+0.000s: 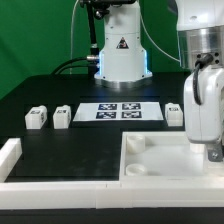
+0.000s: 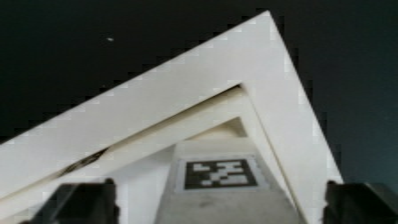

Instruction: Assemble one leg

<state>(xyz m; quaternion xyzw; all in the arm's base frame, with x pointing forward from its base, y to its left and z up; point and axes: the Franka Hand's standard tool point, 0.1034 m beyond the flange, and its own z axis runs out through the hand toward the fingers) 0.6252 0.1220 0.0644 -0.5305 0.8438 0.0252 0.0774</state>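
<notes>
Three legs show in the exterior view, small white blocks with tags: two at the left (image 1: 36, 118) (image 1: 62, 115) and one right of the marker board (image 1: 174, 113). The large white tray-like piece (image 1: 150, 158) lies at the front right. My gripper (image 1: 212, 150) hangs over that piece's right side, in front of and to the right of the nearest leg. In the wrist view the gripper (image 2: 217, 205) is open, its dark fingers (image 2: 80, 203) wide apart over a corner of the tray-like piece (image 2: 249, 80), which carries a tag (image 2: 221, 172). A leg shows between the fingers in the wrist view.
The marker board (image 1: 120, 110) lies mid-table in front of the robot base (image 1: 118, 55). A white raised L-shaped rail (image 1: 12, 160) runs along the front left and the front edge. The table top is black.
</notes>
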